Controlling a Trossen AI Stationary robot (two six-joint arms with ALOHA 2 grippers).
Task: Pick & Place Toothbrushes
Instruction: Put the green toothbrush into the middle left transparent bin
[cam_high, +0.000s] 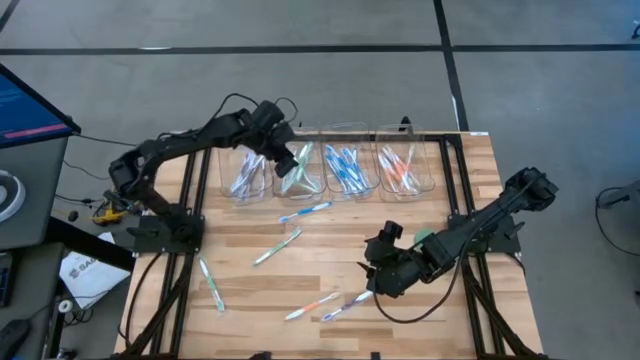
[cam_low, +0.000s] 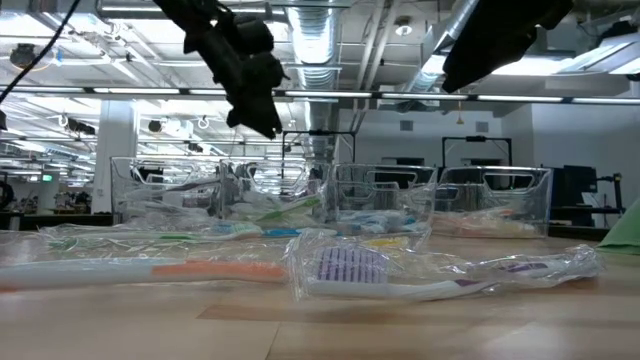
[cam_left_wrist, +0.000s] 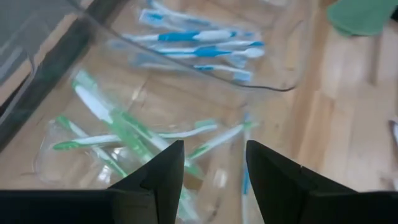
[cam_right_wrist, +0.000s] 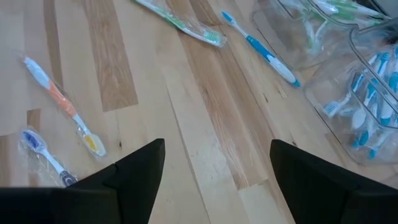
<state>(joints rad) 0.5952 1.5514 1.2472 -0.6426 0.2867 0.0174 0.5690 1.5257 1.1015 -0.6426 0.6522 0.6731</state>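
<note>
Green toothbrushes (cam_left_wrist: 118, 134) beneath open left claw (cam_left_wrist: 214, 180)

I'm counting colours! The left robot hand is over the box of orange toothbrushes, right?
Not quite. The high view shows the left gripper over the bin of green toothbrushes; its wrist view shows green ones below. The orange toothbrushes are in the far-right bin.

No readable text, labels, brands or numbers anywhere. White sheet (cam_high: 82, 272) on floor left of table carries dark print, too small to read. Monitor (cam_high: 30, 105) at far left: nothing legible.
</note>
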